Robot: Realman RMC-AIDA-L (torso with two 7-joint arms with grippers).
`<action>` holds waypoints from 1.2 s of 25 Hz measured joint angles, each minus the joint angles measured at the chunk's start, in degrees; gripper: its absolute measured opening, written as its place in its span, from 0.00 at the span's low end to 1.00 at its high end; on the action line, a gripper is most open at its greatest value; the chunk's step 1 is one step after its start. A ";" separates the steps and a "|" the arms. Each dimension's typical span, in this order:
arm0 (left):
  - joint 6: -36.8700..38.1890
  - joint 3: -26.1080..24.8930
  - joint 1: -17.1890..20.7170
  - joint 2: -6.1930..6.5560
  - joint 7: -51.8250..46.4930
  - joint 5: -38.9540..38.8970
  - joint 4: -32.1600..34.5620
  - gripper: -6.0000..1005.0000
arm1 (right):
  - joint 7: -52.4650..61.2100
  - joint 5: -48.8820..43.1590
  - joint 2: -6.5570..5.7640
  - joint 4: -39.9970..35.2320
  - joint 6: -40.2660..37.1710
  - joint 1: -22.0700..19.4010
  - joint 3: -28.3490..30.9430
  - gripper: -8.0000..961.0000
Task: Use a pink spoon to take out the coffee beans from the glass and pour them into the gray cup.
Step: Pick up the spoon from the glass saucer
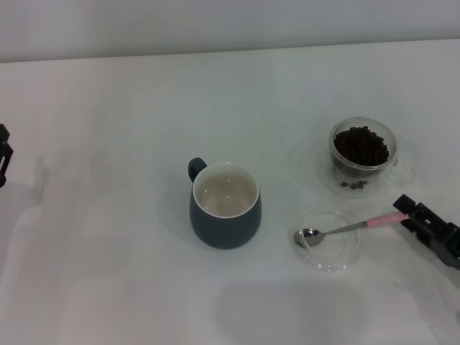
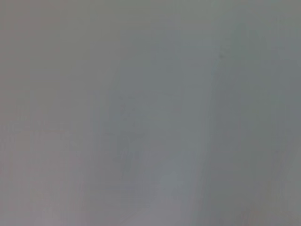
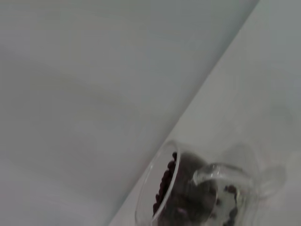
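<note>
The right gripper [image 1: 411, 213] is seen low at the right edge of the head view, its dark fingers open at the pink end of the pink spoon [image 1: 338, 230]. From the gripper the spoon's handle runs away toward the middle of the table, and its shiny bowl is rested inside a shallow clear dish [image 1: 348, 259], well away from the fingertips. The glass [image 1: 363, 154] is found beyond the gripper, near it but apart, standing upright on a flat clear saucer [image 1: 313, 169] and filled with a heap of coffee beans [image 1: 361, 144]; a few beans are seen low in the glass through its wall. In the right wrist view the same glass [image 3: 207, 193] is shown tilted across the frame with its handle toward the camera and the coffee beans [image 3: 165, 186] dark inside it. The gray cup [image 1: 225, 205] is placed well apart from the gripper, past the spoon's bowl, upright, its loop handle turned to the far side and its cream inside bare. The left gripper [image 1: 4, 154] is only glimpsed at the left edge of the head view, far from every task thing, and whether it is open cannot be told. All is set on a white table [image 1: 108, 273].
</note>
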 joint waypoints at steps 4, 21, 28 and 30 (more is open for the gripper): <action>0.10 -0.41 0.01 0.01 -0.06 -0.06 0.00 0.55 | -0.26 -0.21 0.13 0.27 0.10 0.27 -0.03 0.89; -0.19 -0.46 0.36 0.00 -0.09 0.00 0.53 0.55 | 0.22 -0.29 0.11 -0.24 0.11 0.82 -0.46 0.84; 0.14 -0.46 0.37 -0.08 -0.09 -0.04 0.63 0.54 | 0.79 -0.58 0.00 0.11 0.21 0.73 -0.67 0.60; 0.14 -0.45 0.33 -0.09 -0.09 -0.05 0.63 0.54 | 0.91 -0.99 0.00 0.21 0.93 0.72 -0.70 0.58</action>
